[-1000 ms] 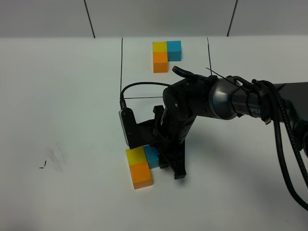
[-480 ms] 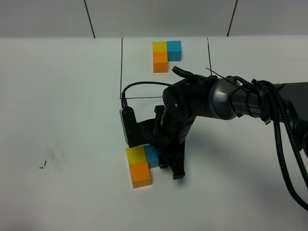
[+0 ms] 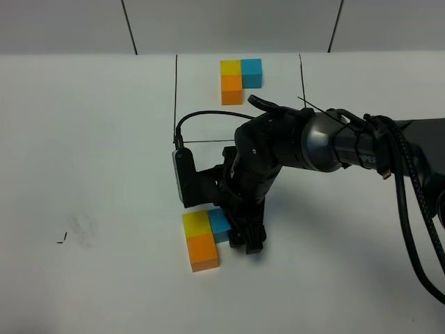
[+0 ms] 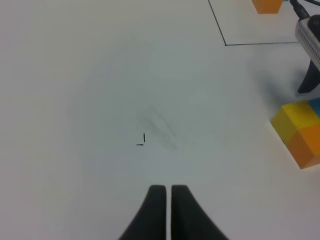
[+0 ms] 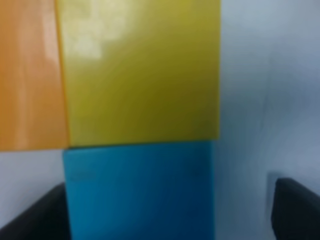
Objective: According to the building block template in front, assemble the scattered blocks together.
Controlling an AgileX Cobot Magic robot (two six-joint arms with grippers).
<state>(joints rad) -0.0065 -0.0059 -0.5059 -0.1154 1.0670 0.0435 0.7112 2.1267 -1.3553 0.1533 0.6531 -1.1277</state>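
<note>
**Asker:** Nearest the camera, what sits on the tabletop (image 3: 83,139)?

**Describer:** Closest in are 3 loose cubes pushed together into an L. The orange cube (image 3: 204,251) is nearest. The yellow cube (image 3: 196,223) touches its far side, and the blue cube (image 3: 220,222) touches the yellow one's right side.

**Asker:** Where is the right end effector?

**Describer:** The right end effector (image 3: 240,233) is low over the blue cube. In the right wrist view its 2 dark fingers (image 5: 295,207) stand on either side of the blue cube with a gap showing at one side. It is spread wide and grips nothing.

**Asker:** And the left end effector?

**Describer:** The left end effector (image 4: 166,200) shows only in its own wrist view. Its 2 fingers are pressed together and hold nothing. It hangs above bare tabletop near a small black mark (image 4: 141,140), well apart from the cubes.

**Asker:** What lies farther back?

**Describer:** Beyond the arm is the building block template (image 3: 238,78), a smaller L of yellow, blue and orange cubes. A thin black outline (image 3: 175,97) is drawn around it.
</note>
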